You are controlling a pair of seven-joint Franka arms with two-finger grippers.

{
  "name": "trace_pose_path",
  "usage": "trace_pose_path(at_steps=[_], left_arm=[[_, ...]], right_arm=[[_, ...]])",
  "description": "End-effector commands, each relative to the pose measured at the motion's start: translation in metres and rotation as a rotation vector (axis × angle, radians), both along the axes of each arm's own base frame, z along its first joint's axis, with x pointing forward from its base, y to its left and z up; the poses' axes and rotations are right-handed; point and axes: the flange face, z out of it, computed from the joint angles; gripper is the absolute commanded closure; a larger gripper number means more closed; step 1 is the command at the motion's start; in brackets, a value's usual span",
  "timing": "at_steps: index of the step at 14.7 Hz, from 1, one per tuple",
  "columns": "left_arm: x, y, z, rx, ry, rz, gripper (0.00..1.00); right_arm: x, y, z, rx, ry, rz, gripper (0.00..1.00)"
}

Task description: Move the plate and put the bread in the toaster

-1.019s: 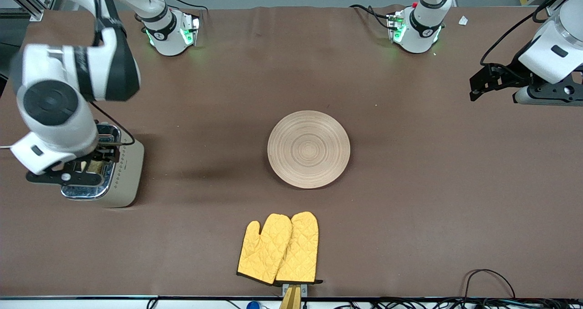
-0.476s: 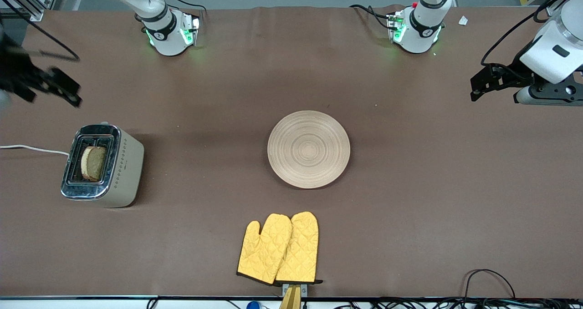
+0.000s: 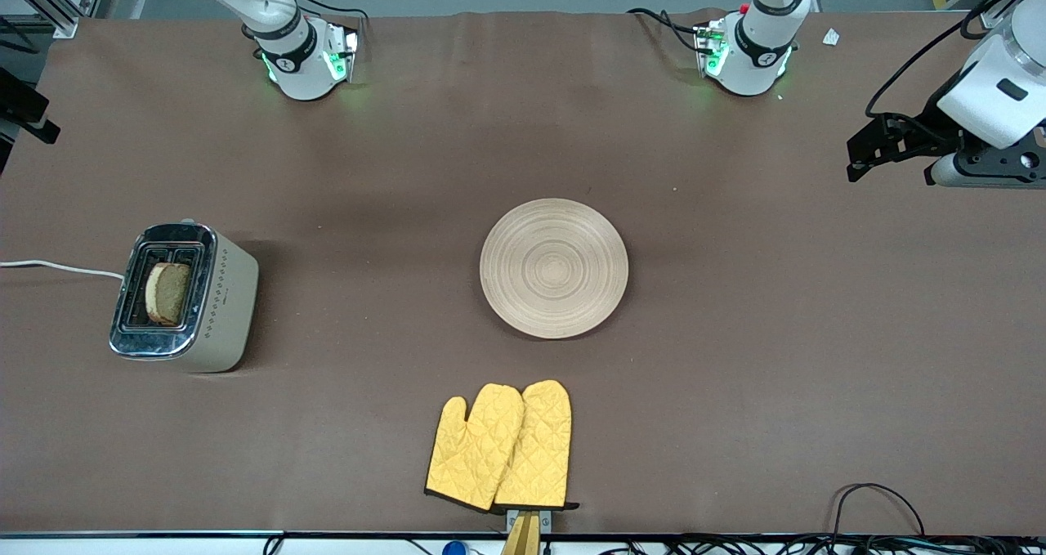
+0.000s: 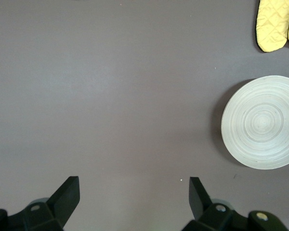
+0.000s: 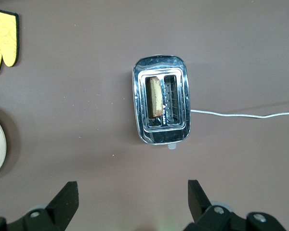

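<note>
one bread (image 3: 167,292), one toaster (image 3: 219,303)

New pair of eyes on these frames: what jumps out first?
The bright yellow oven mitts at the table edge nearest the front camera stand out most, with the bare wooden plate mid-table just farther from it. At the right arm's end, the toaster holds the bread in one slot. Both hands are open and empty: left hand over bare table at its own end, right hand above the toaster area.

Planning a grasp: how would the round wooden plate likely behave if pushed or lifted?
The round, shallow, light-tan wooden plate looks rigid, so it likely keeps its shape. Lying flat on the brown table cover, it probably slides rather than tips. Its low rim may be hard to pinch.
</note>
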Motion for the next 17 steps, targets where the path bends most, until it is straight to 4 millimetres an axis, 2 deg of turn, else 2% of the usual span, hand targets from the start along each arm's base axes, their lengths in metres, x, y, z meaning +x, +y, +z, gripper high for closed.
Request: trace_pose_path(at_steps=[1,2,3,4,5,7,17], left_arm=[[0.002,0.002,0.006,0.005,-0.005,0.009,0.00],[0.002,0.002,0.006,0.005,-0.005,0.007,0.00],[0.002,0.003,0.006,0.005,-0.005,0.009,0.00],[0.002,0.004,0.006,0.005,-0.005,0.009,0.00],[0.001,0.005,0.006,0.006,-0.001,0.009,0.00],[-0.002,0.005,0.014,0.008,0.016,0.012,0.00],[0.001,0.004,0.012,0.052,0.028,0.006,0.00]], right_arm=[[-0.003,0.002,0.000,0.023,-0.004,0.026,0.00],[-0.002,0.000,-0.002,0.021,-0.004,0.024,0.00],[0.003,-0.002,-0.015,0.017,0.008,0.019,0.00],[0.014,-0.004,-0.045,0.016,0.010,0.017,0.00],[0.018,-0.012,-0.062,0.016,0.001,0.007,0.00],[0.021,-0.018,-0.064,0.016,-0.016,0.003,0.00],[0.019,-0.020,-0.064,0.021,-0.008,0.006,0.00]])
